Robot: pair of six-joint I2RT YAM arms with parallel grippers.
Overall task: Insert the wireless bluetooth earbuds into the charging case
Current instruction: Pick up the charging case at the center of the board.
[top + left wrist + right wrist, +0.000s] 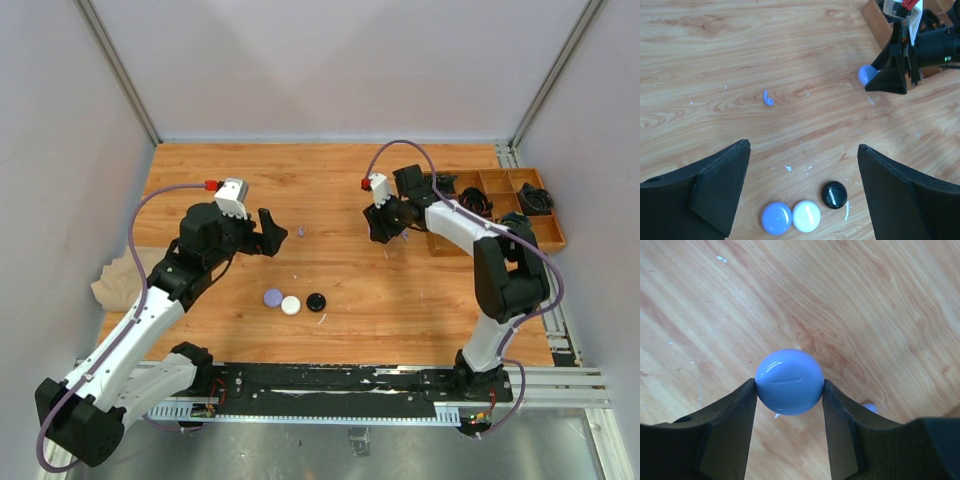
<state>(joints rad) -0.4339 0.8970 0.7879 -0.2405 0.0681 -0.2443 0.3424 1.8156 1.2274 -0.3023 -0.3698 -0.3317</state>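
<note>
Clamping a lavender case [789, 371] between both fingers, the right gripper [789, 383] holds it above the table [440, 300], with the pads pressed to its opposite sides. From above, this gripper [385, 232] hangs toward the far right corner, just beside the left wall of a wooden tray [548, 232]. The tray's compartments hold coiled black cables [472, 200]. Past the right finger in the wrist view we see a small lavender bit on the wood (too blurred for us to name it).

The left gripper [804, 147] is spread wide and grasps nothing. It sits left of the table's middle [272, 235], with its fingers pointing toward the right arm. Ahead of it one lavender earbud [768, 97] lies alone on the bare wood. It is between the two grippers and nearer the left one.

Closer to the near edge, about midway along it, three round pieces sit in a row: a lavender puck [776, 218] touching a white puck [806, 216], then a black puck [834, 194] just beside them. A thin white sliver [846, 210] lies by the black one (we cannot tell what it is).

A beige cloth [115, 280] hangs at the table's left edge.
</note>
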